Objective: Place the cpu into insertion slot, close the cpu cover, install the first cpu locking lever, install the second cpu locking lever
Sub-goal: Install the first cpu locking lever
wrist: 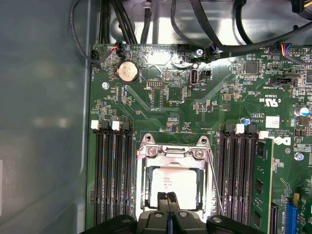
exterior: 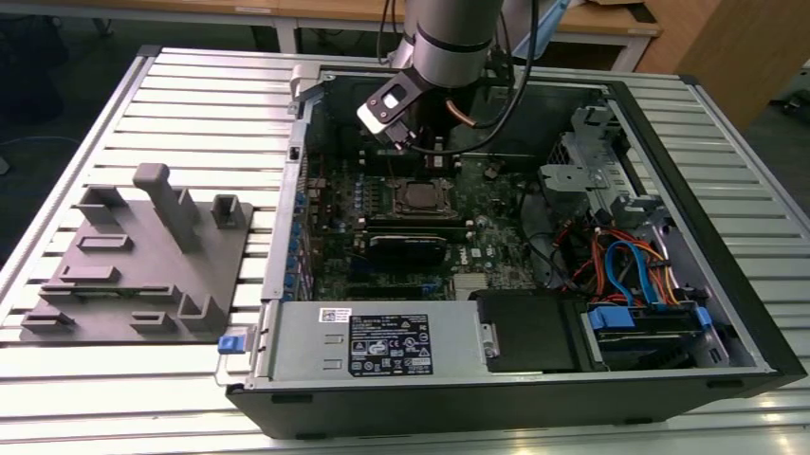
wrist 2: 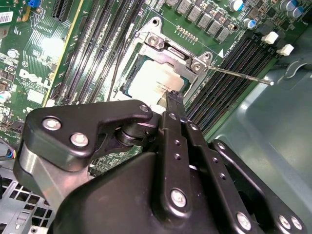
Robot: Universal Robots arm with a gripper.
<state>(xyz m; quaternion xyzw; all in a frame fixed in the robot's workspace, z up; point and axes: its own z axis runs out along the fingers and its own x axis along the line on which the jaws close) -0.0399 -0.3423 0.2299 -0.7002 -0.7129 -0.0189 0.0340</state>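
The cpu (wrist: 173,184), pale silver, lies flat in the insertion slot (exterior: 424,197) on the green motherboard. It also shows under the fingers in the second wrist view (wrist 2: 152,84). The cpu cover (wrist: 170,155) is down over it, its silver frame (wrist 2: 168,48) around the chip's edges. One thin locking lever (wrist: 215,180) runs along the socket's side, and the other (wrist 2: 239,74) sticks out over the memory slots. My gripper (wrist: 168,197) hangs just above the chip's near edge, its black fingers (wrist 2: 173,100) pressed together with nothing between them.
Black memory slots (wrist: 112,180) flank the socket, with a module (wrist: 261,183) seated in one. A coin battery (wrist: 128,71) and cables sit beyond. The open computer case (exterior: 734,313) walls the board in. A grey fixture (exterior: 139,256) stands on the table at the exterior view's left.
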